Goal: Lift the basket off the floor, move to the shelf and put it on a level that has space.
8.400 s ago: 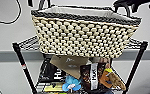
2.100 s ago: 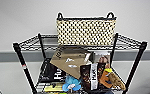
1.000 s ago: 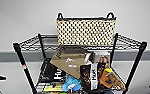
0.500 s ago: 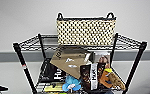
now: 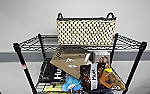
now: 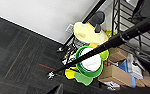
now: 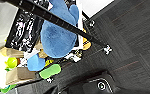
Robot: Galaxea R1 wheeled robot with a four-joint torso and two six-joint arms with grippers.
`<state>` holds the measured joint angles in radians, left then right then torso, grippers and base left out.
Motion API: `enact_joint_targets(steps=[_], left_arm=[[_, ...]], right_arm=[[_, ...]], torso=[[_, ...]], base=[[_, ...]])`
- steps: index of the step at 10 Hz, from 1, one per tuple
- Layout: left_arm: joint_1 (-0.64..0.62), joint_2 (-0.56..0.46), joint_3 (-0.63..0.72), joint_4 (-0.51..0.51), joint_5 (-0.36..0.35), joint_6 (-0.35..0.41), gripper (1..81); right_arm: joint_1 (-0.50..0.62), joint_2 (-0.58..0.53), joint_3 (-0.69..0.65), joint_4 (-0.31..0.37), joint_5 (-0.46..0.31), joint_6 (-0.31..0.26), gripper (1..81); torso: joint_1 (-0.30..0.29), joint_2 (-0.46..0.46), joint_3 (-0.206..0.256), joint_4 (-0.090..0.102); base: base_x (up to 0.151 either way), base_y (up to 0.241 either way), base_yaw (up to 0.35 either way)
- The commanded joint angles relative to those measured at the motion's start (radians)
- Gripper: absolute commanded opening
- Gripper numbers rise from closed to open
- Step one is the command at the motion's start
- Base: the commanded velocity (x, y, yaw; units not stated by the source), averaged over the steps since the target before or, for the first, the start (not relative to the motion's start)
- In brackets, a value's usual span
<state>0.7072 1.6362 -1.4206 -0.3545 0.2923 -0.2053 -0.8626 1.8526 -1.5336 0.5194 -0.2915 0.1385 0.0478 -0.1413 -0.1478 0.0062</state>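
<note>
The basket (image 5: 86, 31), cream woven with a dark rim and two small loop handles, stands upright on the level (image 5: 33, 42), the top wire tier of the shelf (image 5: 21, 58), towards its back and right. Nothing touches the basket. A black post of the shelf (image 6: 121, 37) crosses the left wrist view, with a caster foot (image 6: 50, 75) on the floor (image 6: 16, 55). Another post (image 7: 53, 18) and caster (image 7: 107, 48) stand on the dark carpet floor (image 7: 131, 37) in the right wrist view. Both grippers are open and hold nothing.
The tier below holds a brown cardboard sheet (image 5: 69, 61), dark bags (image 5: 91, 75) and a blue toy (image 5: 71, 83). Low tiers carry a green bowl toy (image 6: 89, 62), cardboard boxes (image 6: 116, 75) and a blue plush (image 7: 57, 32). A white wall (image 5: 28, 17) stands behind.
Against the oldest frame the basket looks smaller and farther off: it has been moved back onto the top tier. Over the last second the black gripper at the lower left edge of the head view has gone out of view.
</note>
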Motion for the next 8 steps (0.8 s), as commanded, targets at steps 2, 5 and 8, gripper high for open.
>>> enact_joint_targets(steps=[2,5,8], left_arm=[[0.142,0.077,-0.008,0.035,-0.179,0.027,81.1],[0.278,0.15,-0.017,0.074,-0.28,0.027,81.1],[0.367,0.269,-0.101,0.098,-0.309,0.027,81.1]], right_arm=[[-0.072,0.067,-0.042,0.011,0.074,-0.053,81.1],[-0.132,0.139,-0.068,0.01,0.112,-0.077,81.1],[-0.203,0.243,-0.124,-0.008,0.155,-0.088,81.1]], torso=[[0.0,0.0,0.0,0.0],[0.0,0.0,0.0,0.0],[0.0,0.0,0.0,0.0]], base=[[0.0,0.0,0.0],[0.0,0.0,0.0],[0.0,0.0,0.0]])
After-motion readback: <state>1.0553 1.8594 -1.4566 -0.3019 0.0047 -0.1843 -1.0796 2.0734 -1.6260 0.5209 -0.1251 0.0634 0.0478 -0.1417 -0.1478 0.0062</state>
